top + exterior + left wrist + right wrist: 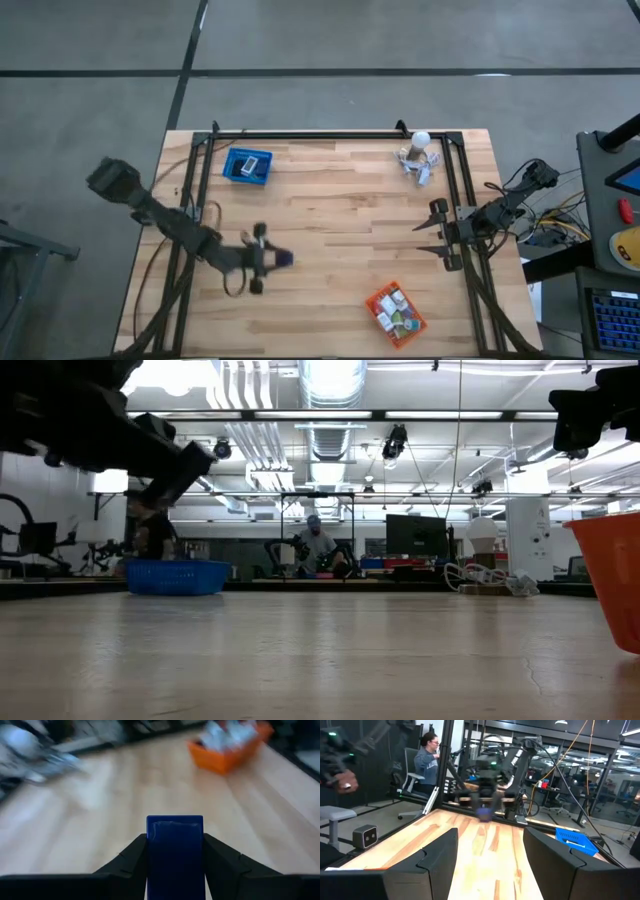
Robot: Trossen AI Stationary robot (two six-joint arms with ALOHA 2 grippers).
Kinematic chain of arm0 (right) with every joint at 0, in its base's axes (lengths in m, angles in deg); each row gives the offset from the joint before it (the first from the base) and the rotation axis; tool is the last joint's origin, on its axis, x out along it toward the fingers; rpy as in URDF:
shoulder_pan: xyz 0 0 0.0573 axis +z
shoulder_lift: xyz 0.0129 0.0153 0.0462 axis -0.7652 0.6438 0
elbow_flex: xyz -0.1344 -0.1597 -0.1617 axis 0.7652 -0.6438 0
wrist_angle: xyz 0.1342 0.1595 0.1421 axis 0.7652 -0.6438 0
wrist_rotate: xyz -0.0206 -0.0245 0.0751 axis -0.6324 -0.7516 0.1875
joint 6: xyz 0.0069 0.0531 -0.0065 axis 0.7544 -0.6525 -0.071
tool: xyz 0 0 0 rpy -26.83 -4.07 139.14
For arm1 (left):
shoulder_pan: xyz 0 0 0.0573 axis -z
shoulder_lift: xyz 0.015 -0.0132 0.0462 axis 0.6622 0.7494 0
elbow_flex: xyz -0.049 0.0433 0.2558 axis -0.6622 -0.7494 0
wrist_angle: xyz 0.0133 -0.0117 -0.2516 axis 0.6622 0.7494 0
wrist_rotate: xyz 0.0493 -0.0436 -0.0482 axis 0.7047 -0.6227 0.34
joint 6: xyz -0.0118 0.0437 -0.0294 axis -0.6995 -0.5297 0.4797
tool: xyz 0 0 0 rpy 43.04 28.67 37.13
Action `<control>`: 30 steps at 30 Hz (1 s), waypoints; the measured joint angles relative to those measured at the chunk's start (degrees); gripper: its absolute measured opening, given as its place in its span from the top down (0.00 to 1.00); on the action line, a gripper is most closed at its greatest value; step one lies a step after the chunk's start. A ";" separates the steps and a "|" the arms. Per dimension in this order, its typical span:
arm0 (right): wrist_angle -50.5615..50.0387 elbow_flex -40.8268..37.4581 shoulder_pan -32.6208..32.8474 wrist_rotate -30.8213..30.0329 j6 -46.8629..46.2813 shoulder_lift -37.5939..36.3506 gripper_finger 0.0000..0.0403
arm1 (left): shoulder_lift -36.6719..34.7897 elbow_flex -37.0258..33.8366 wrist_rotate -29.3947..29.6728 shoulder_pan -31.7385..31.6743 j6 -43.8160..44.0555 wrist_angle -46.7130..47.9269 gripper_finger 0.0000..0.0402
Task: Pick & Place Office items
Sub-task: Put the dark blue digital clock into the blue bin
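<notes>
My left gripper [270,259] is over the table's left-middle, shut on a dark blue block [175,851], also seen as the blue block [284,258] in the high view. The orange basket [396,313] near the near edge holds several small white, teal and red items. The blue basket [247,165] at the far left holds a dark item and a white one. My right gripper [432,232] hangs open at the table's right side, touching nothing. My left gripper pinches the dark blue block between its two fingers [131,860], one on each long side [150,855]. The block's free end [175,820] sticks out past the fingertips toward the table's right. It is lifted clear of the table.
A lamp with a round white bulb and a bundled white cord stands near the far right corner. A black frame [330,135] runs along the far edge and down both sides. Bare wood [340,200] lies between the baskets. A person [427,762] sits beyond the table.
</notes>
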 joint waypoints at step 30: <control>0.42 -0.04 -0.02 0.04 0.52 -0.04 0.46 | -34.29 -17.55 -45.53 -63.55 -10.82 -3.91 0.64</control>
